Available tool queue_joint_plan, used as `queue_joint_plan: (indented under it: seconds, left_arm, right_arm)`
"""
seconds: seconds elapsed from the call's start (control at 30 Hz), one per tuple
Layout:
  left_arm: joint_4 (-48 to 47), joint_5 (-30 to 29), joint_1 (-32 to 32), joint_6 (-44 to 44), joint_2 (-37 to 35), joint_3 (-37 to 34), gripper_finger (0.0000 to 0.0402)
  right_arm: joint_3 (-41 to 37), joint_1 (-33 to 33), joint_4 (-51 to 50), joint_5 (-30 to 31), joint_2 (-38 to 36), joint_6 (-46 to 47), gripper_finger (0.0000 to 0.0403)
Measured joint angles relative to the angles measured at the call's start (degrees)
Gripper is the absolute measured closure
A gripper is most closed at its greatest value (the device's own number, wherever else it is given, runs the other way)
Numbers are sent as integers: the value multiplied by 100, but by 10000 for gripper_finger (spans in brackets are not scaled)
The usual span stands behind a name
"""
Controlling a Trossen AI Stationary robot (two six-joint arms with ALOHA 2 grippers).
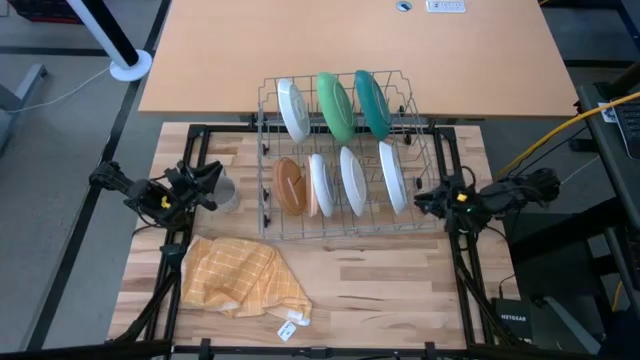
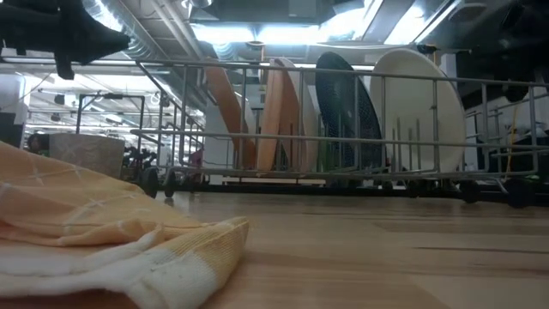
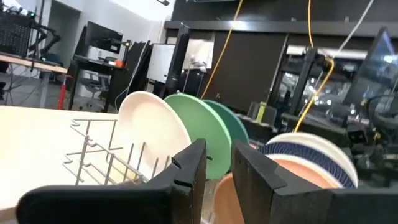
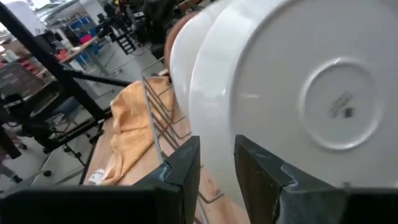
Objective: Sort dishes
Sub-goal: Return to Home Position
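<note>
I find both tools released, fingers narrowly parted: left gripper (image 1: 207,187) just beside the mug (image 1: 227,194); right gripper (image 1: 422,201) just beside the rack (image 1: 262,160).

From where I stand, both arms are black and knobbly. The left arm (image 1: 165,195) carries a yellow patch by its wrist, the right arm (image 1: 480,195) a small green light. The left gripper (image 3: 219,158) and right gripper (image 4: 217,152) end in dark, blocky, angular fingers (image 3: 186,171).

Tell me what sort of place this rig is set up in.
Probably a robotics lab or workshop, not a kitchen: exposed ceiling ducts overhead, equipment-laden desks behind, and the dish rack sitting on a metal-framed wooden table.
</note>
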Motion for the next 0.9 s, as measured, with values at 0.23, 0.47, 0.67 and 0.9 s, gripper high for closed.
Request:
queue_joint_plan:
  seconds: [0.23,0.47,0.67,0.9]
  left_arm:
    - [-692,-3,0,-1,2,0,334]
    - [-1258,-4,-1,-2,10,0,334]
    - [-1822,-4,0,-4,12,0,334]
    - [-2649,-2,-1,-9,12,0,334]
  right_arm:
    - [-1002,0,1110,-164,-2,-189,299]
    - [-1289,2,1272,-175,15,-247,299]
    - [-1347,-2,1892,-188,17,-171,299]
    - [-1348,-2,2188,-177,26,-179,299]
